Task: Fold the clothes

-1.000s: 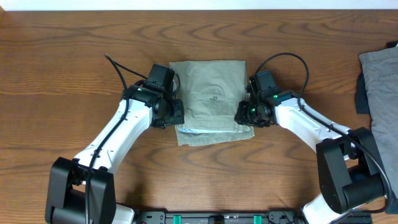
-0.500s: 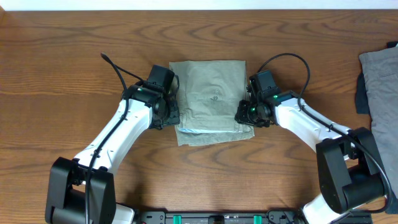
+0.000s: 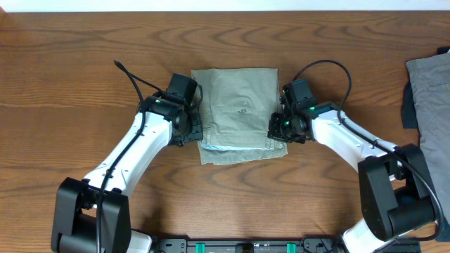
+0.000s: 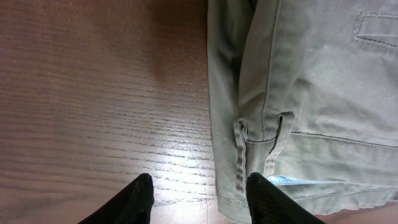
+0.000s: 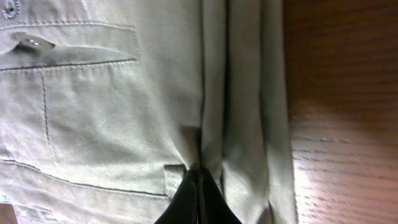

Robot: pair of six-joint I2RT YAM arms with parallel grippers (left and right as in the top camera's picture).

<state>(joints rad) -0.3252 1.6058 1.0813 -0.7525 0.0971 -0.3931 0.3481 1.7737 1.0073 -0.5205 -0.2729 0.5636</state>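
**Khaki shorts in a folded square, arms at both side edges**

Pale khaki shorts [image 3: 239, 112] lie at the middle of the wooden table [image 3: 84, 70], folded into a near-square stack. The upper layer is smooth, with a welt pocket and a small metal button [image 5: 28, 42] showing in the right wrist view. The bottom layer sticks out a little at the near edge, where a strip of lighter bluish lining [image 4: 286, 180] peeks out beside a belt loop [image 4: 240, 158].

At the stack's left edge, the left gripper [image 4: 202, 199] stands about half open. One finger is over bare wood and the other over the cloth border, and it holds nothing. At the right edge, the right gripper [image 5: 198, 199] has its fingers pressed fully together. The fabric's creases run into the tips, so it pinches a fold of the shorts.

Bare wood surrounds the stack on all sides, with wide room to the left and beyond it. A grey garment [image 3: 429, 98] and a dark navy cloth [image 3: 409, 105] lie overlapping at the table's right edge.
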